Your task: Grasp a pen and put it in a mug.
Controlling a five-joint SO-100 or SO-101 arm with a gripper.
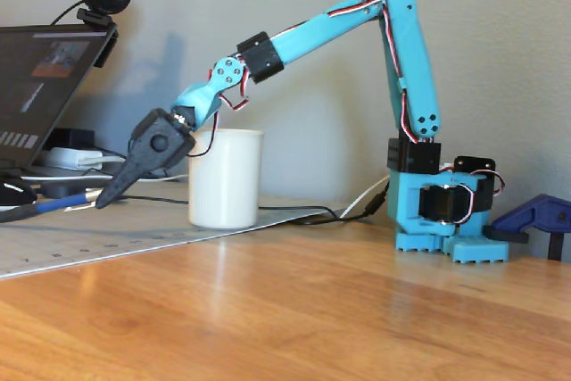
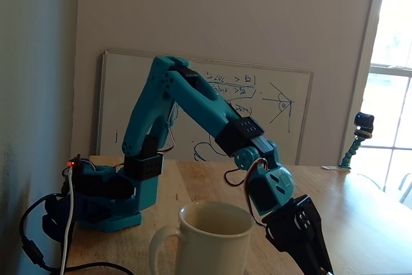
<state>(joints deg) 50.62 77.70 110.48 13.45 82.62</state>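
Your gripper (image 1: 101,202) clamped on pen (image 1: 40,209), fingertips pinching silver end; pen lifted off mat (image 1: 107,236), tilted, black front section low toward left edge in one fixed view. Mug (image 1: 226,178) upright on mat, just right of gripper there. In other fixed view, mug (image 2: 212,239) in foreground, gripper (image 2: 322,267) right of it; pen out of frame.

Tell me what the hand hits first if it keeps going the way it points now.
Probably the grey mat: the hand, gripping the pen, points down-left in the side fixed view. Depth is unclear.
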